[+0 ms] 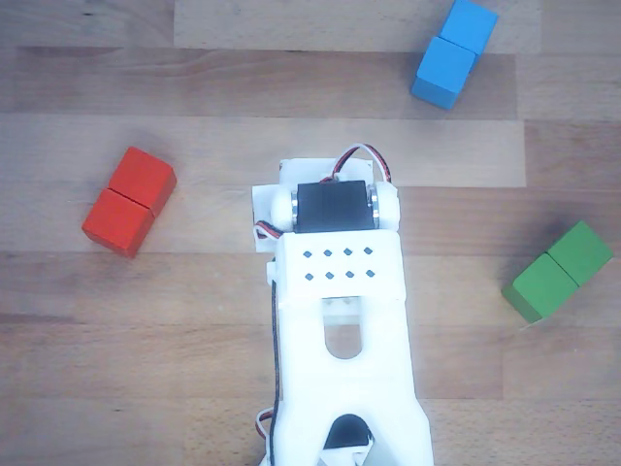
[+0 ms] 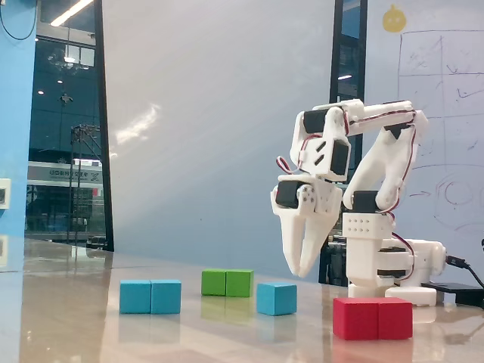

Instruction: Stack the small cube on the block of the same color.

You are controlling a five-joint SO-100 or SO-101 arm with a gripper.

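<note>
Item: pincer (image 2: 301, 272), empty, jaws nearly together, hanging above the table (image 2: 227, 333). Small cube (image 2: 276, 298) sits at its 7 o'clock; block (image 2: 150, 296) lies well apart at 9 o'clock. Risk: descending so narrow, tips could knock the cube aside.

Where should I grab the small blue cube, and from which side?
Take the small cube from above, pinching two opposite vertical faces. It sits flat and alone on the table, with gaps to the green block and red block, so the gripper fingers should fit.
</note>
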